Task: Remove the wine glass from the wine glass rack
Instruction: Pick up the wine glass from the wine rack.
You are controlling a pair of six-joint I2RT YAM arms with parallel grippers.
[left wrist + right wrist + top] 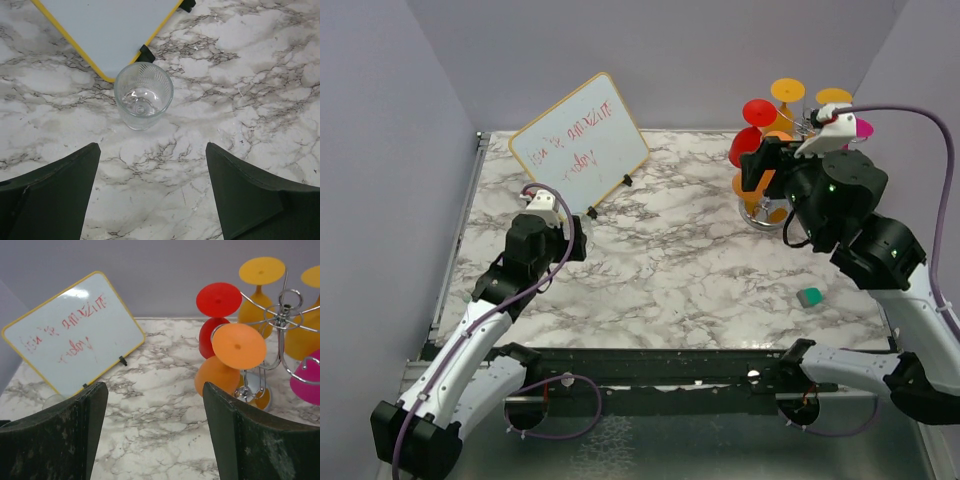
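Observation:
The wine glass rack [281,335] is a silver wire stand at the table's back right; it also shows in the top view [762,212]. Coloured wine glasses hang on it upside down: a red one [217,300], an orange one [239,346], yellow-orange ones [261,271] and a pink one [306,380]. My right gripper [154,392] is open and empty, just left of the orange glass, not touching it; it shows in the top view [757,167]. My left gripper [152,150] is open and empty over the marble, near a clear tumbler [144,95].
A whiteboard [580,150] with red writing leans at the back left, its feet on the marble table [670,270]. The clear tumbler stands just in front of it. A small green block [809,296] lies near the right front.

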